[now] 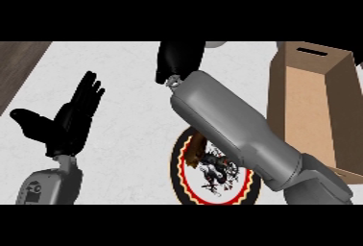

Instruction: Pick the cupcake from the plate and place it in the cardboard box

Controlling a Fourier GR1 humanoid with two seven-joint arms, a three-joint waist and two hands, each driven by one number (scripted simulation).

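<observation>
Crossing low over the round plate with the red and yellow scalloped rim (181,168), the grey right forearm (227,125) hides its upper-right part. The black right hand (178,60) sits well beyond the plate, at the far end of the white bench (135,120). It is partly cut off by the view's upper edge, so I cannot tell whether it is clamped on anything.

A small brown shape (196,144) at the plate's upper-left rim, tucked just under the forearm, is probably the cupcake, apparently on the plate and not yet lifted. Too little shows to be sure.

The black left hand (67,122) rests spread apart at the view's left, fingers up, well away from the work.

The tall open brown cardboard box (312,115) stands just right of the forearm, its near wall close beside the arm. Any carry would likely have to rise over that wall. Bare bench lies left of the plate, leaving room to draw back.
</observation>
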